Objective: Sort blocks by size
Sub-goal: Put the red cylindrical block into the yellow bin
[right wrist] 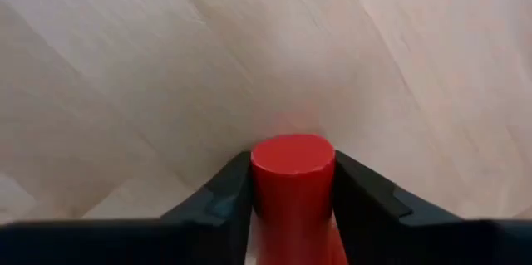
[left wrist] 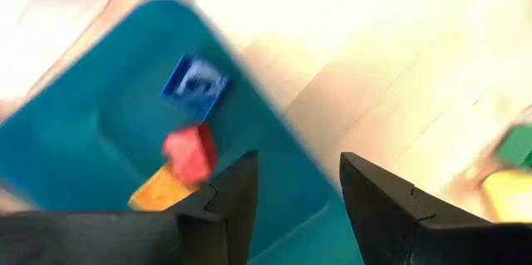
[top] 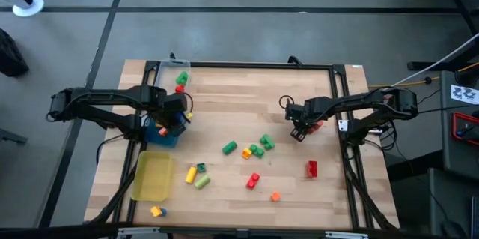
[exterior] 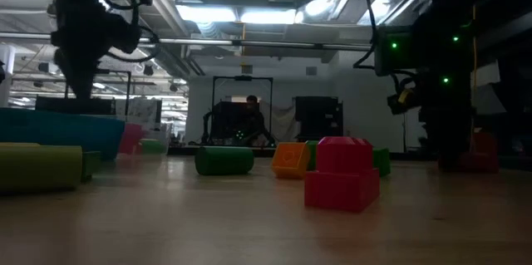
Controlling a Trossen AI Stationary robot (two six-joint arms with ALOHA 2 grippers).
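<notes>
My right gripper (top: 299,132) is over the right middle of the table, shut on a red cylinder (right wrist: 293,174). My left gripper (top: 175,116) is open and empty above the blue tray (top: 162,135), which holds a blue block (left wrist: 195,86), a red block (left wrist: 191,153) and an orange block (left wrist: 160,190). Loose blocks lie on the table's middle: a green cylinder (top: 229,147), green pieces (top: 262,146), a red block (top: 253,181), a red brick (top: 311,168), a yellow block (top: 191,174) and orange ones (top: 275,196). My right gripper pinches the red cylinder's round side (right wrist: 258,186) between its two fingers. The fingers lie along the cylinder, and its flat end (right wrist: 293,154) sticks out past the fingertips. Whether it touches the table, I cannot tell.
A clear tray (top: 175,67) at the far left holds a green and a red block. A yellow tray (top: 152,177) lies at the near left, with an orange and blue piece (top: 156,210) near it. Bare wood lies at the far middle of the table.
</notes>
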